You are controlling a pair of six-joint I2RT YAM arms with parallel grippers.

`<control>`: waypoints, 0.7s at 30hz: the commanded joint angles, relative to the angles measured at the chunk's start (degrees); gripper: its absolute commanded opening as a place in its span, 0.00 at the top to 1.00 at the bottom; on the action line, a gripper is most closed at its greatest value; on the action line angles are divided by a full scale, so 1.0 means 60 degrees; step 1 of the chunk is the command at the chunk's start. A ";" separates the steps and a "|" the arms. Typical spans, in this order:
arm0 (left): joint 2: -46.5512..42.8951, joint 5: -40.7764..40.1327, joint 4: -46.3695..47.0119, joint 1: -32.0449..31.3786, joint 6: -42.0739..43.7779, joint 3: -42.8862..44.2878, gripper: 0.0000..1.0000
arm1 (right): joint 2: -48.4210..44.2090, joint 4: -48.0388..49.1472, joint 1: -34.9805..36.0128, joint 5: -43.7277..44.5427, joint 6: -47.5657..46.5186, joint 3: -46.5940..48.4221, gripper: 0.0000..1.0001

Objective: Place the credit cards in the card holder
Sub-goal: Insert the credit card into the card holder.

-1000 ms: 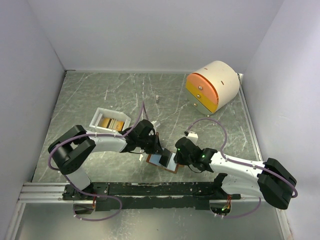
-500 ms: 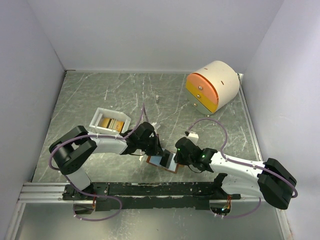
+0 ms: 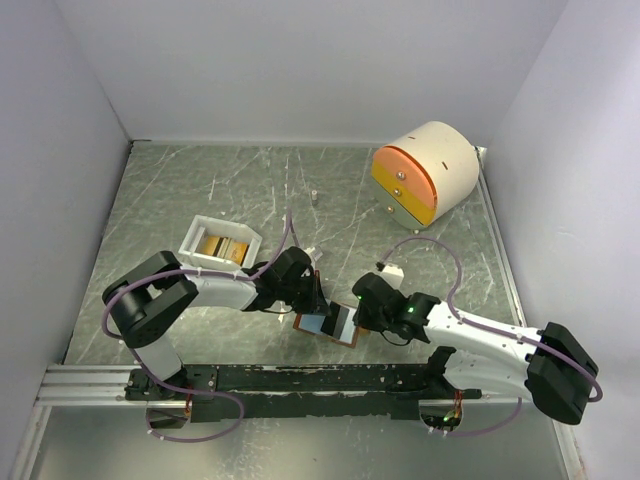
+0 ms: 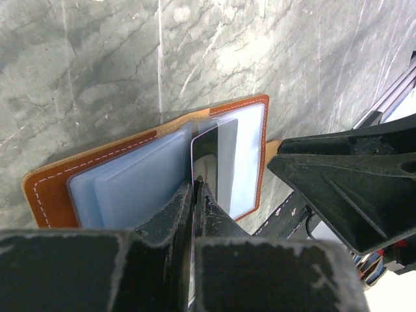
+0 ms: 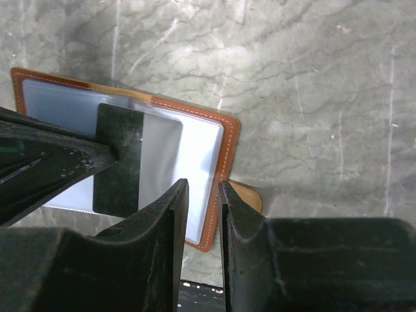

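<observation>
Card insertion is the step in hand: the left gripper (image 4: 194, 190) pinches a dark card (image 4: 216, 159), its far end inside a pocket of the open card holder (image 4: 104, 188) on the table (image 4: 97, 65). The right gripper (image 5: 201, 201), jaws narrow, seems to clamp the holder's edge. Next, slide the card deeper, then release

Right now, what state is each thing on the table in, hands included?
card holder: open, lying flat, pockets up.
dark card: pinched in the left hand, far end seemingly tucked into a pocket.
left hand: shut on the dark card.
right hand: jaws slightly apart at the holder's edge; grip unclear.
white tray: holds gold-coloured cards.
drawer unit: drawers shut.
</observation>
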 commanded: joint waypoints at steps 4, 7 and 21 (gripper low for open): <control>0.0257 -0.0632 -0.0439 -0.0297 0.0020 0.0124 0.89 | 0.0112 -0.0361 -0.0046 0.0282 0.0818 -0.0343 0.75; 0.0326 -0.0749 -0.0424 -0.0402 -0.0078 0.0169 0.89 | 0.0298 0.0078 -0.0047 0.0096 0.0976 -0.0598 0.75; -0.0316 -0.1739 -0.1289 -0.0485 -0.0142 0.0514 0.57 | 0.0296 0.0532 -0.0041 -0.0211 0.1142 -0.0879 0.76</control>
